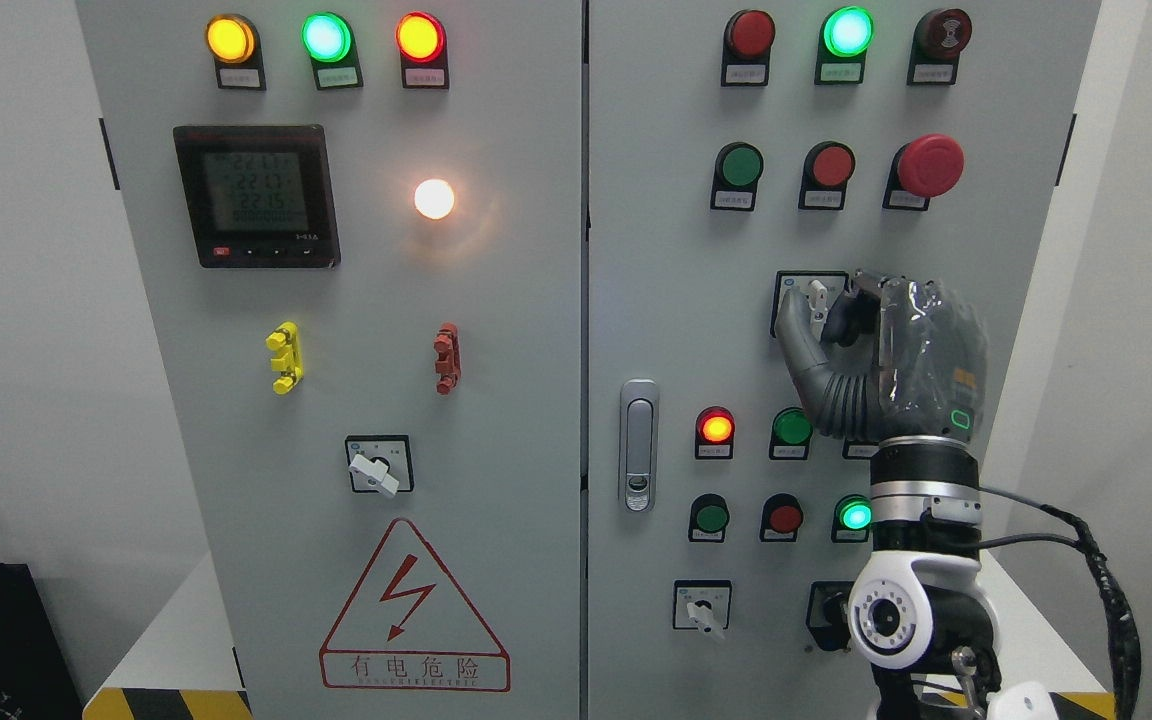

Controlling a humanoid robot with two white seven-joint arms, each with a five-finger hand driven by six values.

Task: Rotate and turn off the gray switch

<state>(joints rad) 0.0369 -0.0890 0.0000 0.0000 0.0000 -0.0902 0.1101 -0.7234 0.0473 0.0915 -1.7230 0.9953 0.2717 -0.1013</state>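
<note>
A tall gray control cabinet is filling the view, its two doors carrying lamps, push buttons, a meter and several rotary switches. The right hand is reaching up from the lower right and is pressing against the right door, while the left hand is not showing at all, so the right is the only one placed to work. Its thumb and curled fingers are closing around the gray switch, which is sitting between them at the upper left of the palm, well above the wrist line. The switch's pale handle is standing nearly upright, its long axis running vertically between thumb and fingertips. Judging by this, the hand is pinching the handle, and the turn probably needs a wrist roll about the knob's centre.
</note>
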